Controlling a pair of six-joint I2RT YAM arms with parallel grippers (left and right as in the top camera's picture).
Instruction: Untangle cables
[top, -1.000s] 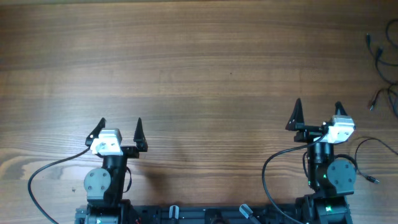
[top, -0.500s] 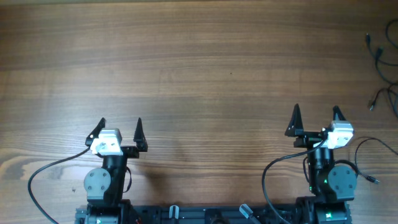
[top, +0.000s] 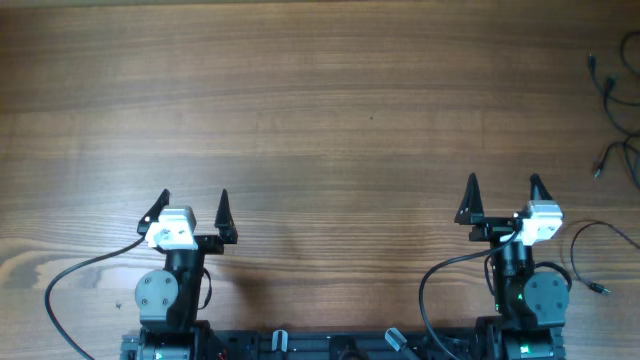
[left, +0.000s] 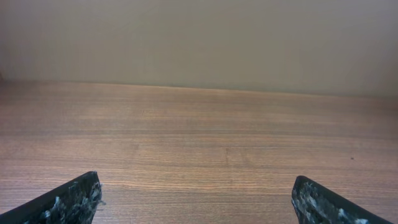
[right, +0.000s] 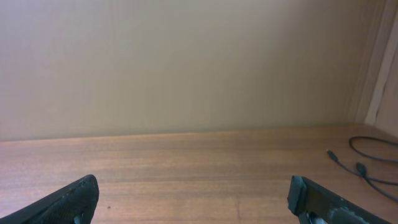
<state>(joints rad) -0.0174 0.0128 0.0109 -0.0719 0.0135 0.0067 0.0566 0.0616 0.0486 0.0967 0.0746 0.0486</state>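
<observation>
Thin black cables (top: 612, 100) lie as loose strands at the far right edge of the wooden table in the overhead view, partly cut off by the frame. Their plug ends also show at the right of the right wrist view (right: 364, 163). Another thin strand (top: 592, 240) loops beside the right arm's base. My left gripper (top: 193, 208) is open and empty near the front left, far from the cables. My right gripper (top: 501, 198) is open and empty near the front right, well short of the cables.
Thicker black arm cables curl on the table by each base: one at the left (top: 75, 280), one at the right (top: 440, 275). A beige wall (right: 186, 62) rises behind the table's far edge.
My right gripper has drawn back toward its base and shifted slightly left. The left arm and the cables have not moved.
</observation>
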